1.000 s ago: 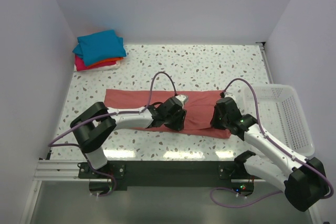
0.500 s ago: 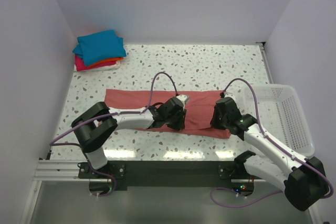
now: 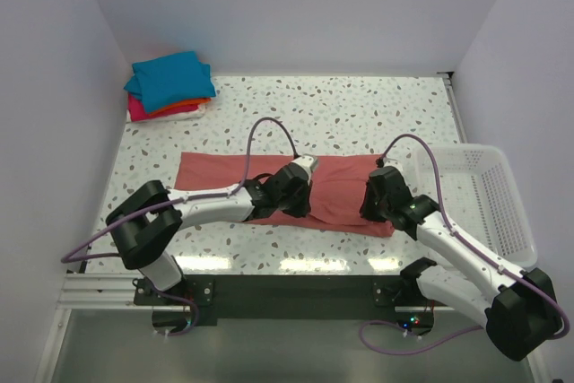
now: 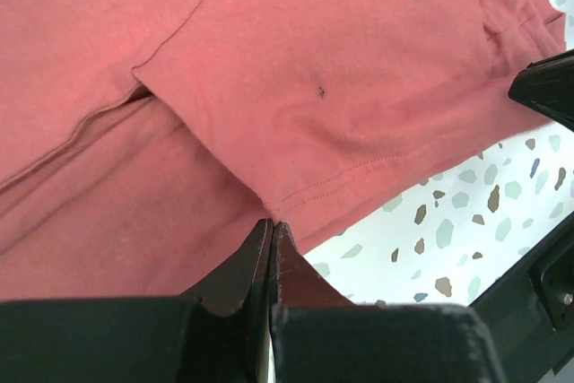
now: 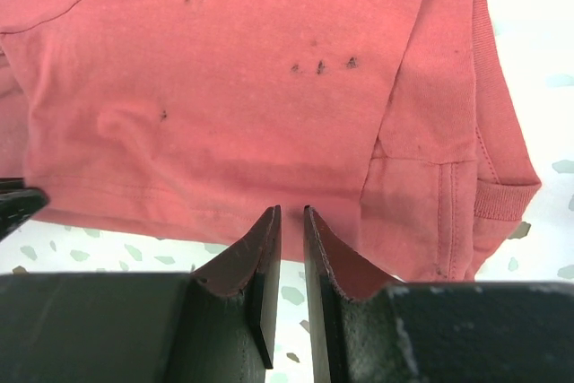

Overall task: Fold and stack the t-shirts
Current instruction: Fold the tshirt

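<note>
Centrally on the bench, salmon-pink t-shirt lying flat, left gripper clamped on its near hem, right gripper barely parted at that hem, possibly pinching it, cannot tell.

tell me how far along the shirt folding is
Done: a stack of folded tees sits back left. In hand: the salmon t-shirt lies folded into a long band, left gripper pinching its near hem, right gripper at that edge. Left: finish folding and stack it.

Left gripper slightly higher, salmon-pink t-shirt hem along.
</note>
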You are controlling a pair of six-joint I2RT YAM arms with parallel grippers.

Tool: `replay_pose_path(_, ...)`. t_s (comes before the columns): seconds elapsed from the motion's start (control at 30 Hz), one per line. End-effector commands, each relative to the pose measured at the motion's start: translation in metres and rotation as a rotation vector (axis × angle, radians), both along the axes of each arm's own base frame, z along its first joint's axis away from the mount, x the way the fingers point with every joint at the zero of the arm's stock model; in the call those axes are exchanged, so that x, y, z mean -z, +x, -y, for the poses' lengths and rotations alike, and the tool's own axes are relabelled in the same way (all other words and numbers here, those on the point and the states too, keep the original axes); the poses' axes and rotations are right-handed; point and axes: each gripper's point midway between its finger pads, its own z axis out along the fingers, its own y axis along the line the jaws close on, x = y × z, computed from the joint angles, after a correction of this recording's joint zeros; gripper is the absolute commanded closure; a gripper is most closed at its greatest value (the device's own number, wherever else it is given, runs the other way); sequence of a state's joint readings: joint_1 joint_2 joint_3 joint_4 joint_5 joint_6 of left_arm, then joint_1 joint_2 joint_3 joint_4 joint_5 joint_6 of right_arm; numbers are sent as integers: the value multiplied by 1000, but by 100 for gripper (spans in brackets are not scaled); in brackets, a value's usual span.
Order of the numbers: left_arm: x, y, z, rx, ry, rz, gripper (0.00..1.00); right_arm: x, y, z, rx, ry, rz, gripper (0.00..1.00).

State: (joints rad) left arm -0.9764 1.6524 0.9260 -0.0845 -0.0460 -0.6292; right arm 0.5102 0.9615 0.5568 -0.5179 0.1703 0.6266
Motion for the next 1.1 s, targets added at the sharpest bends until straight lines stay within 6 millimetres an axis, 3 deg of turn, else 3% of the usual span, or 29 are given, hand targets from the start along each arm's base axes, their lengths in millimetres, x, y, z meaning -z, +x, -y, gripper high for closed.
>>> replay_pose_path(0.0,-15,4,-9,-38,-14,40,100,-16,8,2,22,-3,47,80)
replay_pose_path(0.23,-2,-4,-18,-25,11,9,100,-14,8,1,25,-3,39,79)
replay_pose_path(0.3,-1,-7,-21,-19,15,4,91,-14,10,2,32,-3,44,77)
replay_pose_path(0.53,-28,12,-45,-83,16,60,78,-6,14,-3,40,3,26,75)
replay_pose_path(0.57,-30,15,-49,-93,20,66,67,-4,15,-4,43,9,26,74)
replay_pose_path(0.67,-36,28,-64,-148,32,88,60,5,16,-8,56,27,10,67)
replay_pose_path(0.8,-29,56,-109,-325,156,112,59,20,27,-7,90,-9,-18,59)
replay_pose_path(0.93,-12,80,-166,-533,337,147,64,29,56,-8,134,-29,-37,57)
replay_pose_path(1.07,6,84,-191,-609,441,161,65,43,84,-6,167,-42,-68,57)
